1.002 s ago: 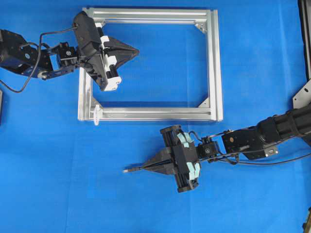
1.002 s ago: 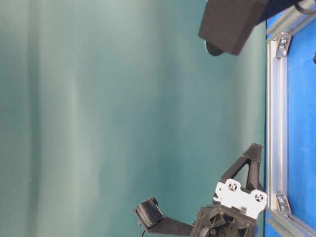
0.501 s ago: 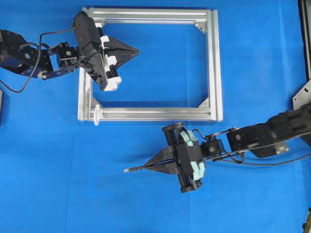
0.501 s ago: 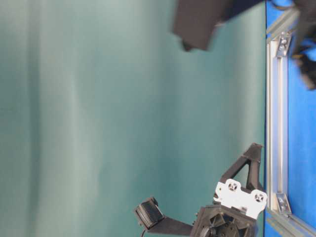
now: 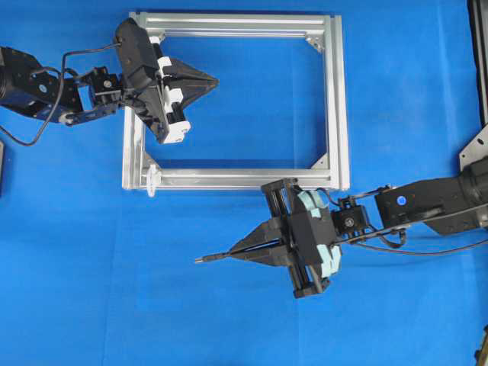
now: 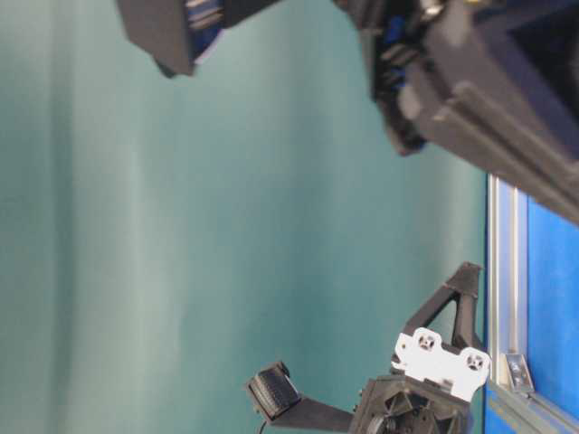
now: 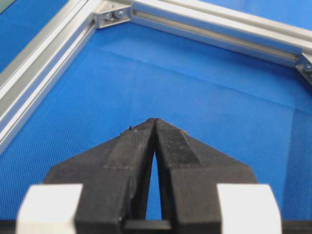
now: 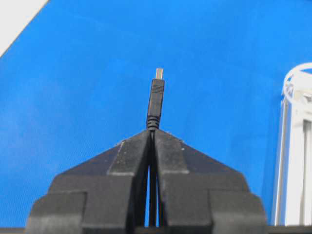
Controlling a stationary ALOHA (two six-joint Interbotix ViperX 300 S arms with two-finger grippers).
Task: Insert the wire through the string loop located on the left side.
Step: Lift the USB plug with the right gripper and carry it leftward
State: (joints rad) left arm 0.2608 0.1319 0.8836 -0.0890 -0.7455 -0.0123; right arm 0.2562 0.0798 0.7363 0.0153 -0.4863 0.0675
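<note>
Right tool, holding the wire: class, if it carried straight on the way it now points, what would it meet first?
The right tool points left, plug of the wire leading. Only bare blue table shows ahead to the picture's edge. The string loop sits off that line, at the frame corner. Height is unclear.

Hidden, cropped and blurred parts

The wire (image 8: 156, 100) vanishes between the right gripper's (image 8: 154, 130) closed jaws, its length behind them seen only as a dark strip in the gap between the fingers; the string loop (image 8: 298, 78) is cut by the right wrist view's edge and only a tiny whitish fleck overhead; in the table-level view the right arm (image 6: 470, 90) is a blurred dark mass cropped at the top
</note>
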